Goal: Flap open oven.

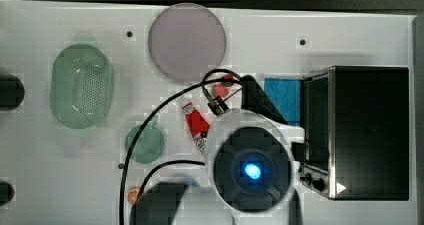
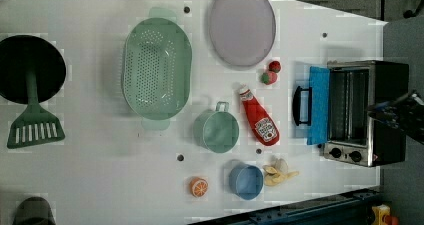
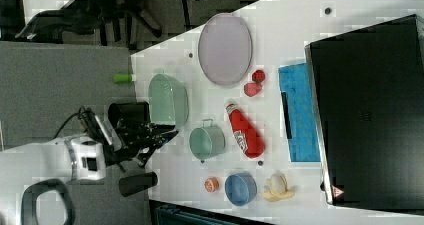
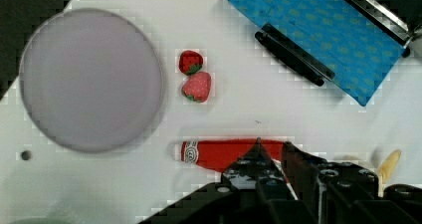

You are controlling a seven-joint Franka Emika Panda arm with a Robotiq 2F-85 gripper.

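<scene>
One oven (image 2: 367,112) stood at the left view's right end of the counter (image 2: 100,175), its blue door (image 2: 318,105) already flapped down flat with the bar handle (image 2: 301,105) pointing toward the ketchup bottle (image 2: 259,121). Two strawberries (image 4: 193,75) lay just beside the door's far corner, and a banana (image 2: 279,174) near its other side. From the wrist view, the tool (image 4: 271,157) hung over the bottle, its fingers nearly together and holding nothing. My worry was that a low sweep away could clip the handle, bounce the door upward, or knock the bottle rolling.
</scene>
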